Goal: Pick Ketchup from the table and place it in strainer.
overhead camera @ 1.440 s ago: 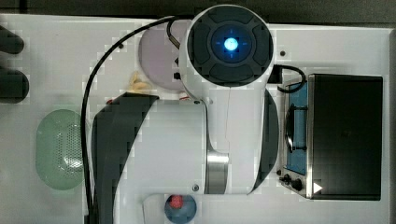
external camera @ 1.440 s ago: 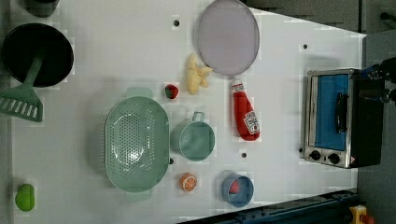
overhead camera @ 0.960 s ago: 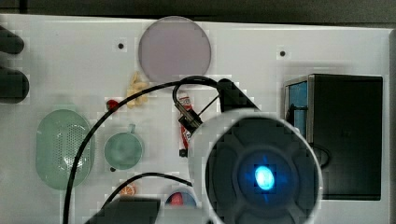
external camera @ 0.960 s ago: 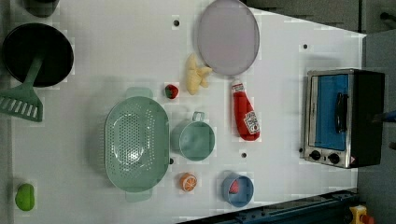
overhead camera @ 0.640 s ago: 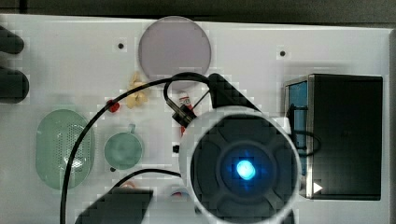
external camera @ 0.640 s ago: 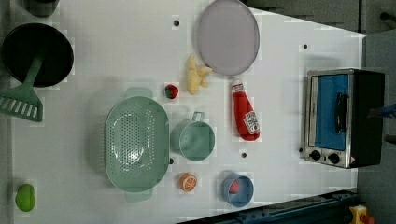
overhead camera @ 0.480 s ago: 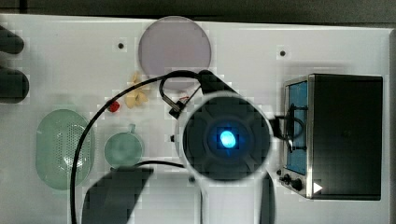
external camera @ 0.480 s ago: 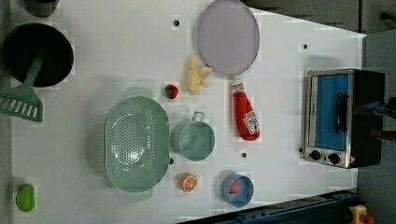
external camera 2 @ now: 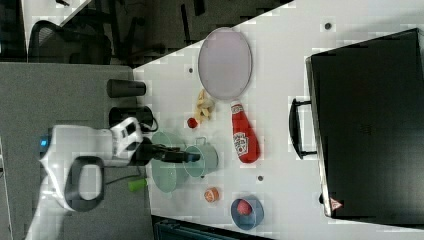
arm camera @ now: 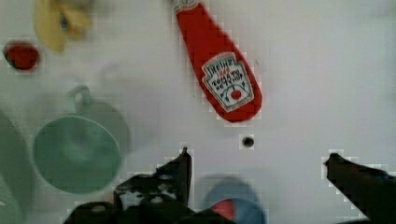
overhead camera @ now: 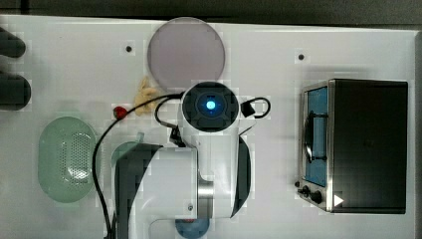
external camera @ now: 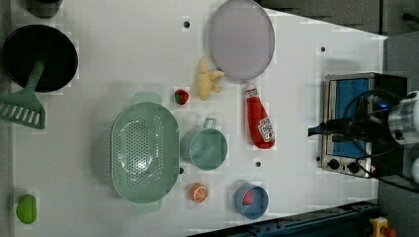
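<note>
With the claw (arm camera: 257, 158) spread wide and empty above the tabletop (external camera: 123, 59), the Ketchup (external camera: 259, 121) was seen lying flat at three o'clock from the strainer (external camera: 144, 153), judged light, smooth, best pinched across its body.

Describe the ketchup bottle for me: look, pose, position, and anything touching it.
The ketchup is a small red bottle with a white cap and a whitish label carrying a red tomato mark, glossy like plastic. It lies flat on the white table, apart from the rest. In the left view its cap points up toward the lilac plate, the yellowish food sits to its left and the green cup lower left. The open tool is off it in the wrist view.
</note>
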### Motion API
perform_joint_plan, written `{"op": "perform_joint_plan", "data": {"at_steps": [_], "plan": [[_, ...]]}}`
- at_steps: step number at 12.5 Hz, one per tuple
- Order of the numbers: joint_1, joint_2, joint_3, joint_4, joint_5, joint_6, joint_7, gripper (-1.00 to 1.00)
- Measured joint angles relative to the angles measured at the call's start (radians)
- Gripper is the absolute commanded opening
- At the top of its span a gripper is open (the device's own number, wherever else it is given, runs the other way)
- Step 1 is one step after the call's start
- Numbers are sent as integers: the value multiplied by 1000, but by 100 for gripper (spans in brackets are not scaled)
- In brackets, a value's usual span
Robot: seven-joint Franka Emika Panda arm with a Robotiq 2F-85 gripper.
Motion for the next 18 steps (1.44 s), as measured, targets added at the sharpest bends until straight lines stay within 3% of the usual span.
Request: {"op": "perform_joint_plan", "data": {"at_steps": [4, 8, 18], "plan": [[1, 1, 6, -86, 4, 208, -231, 100], [-5, 13, 8, -191, 3, 368, -302, 100], [-5, 411, 4, -248, -39, 712, -338, 100]]}}
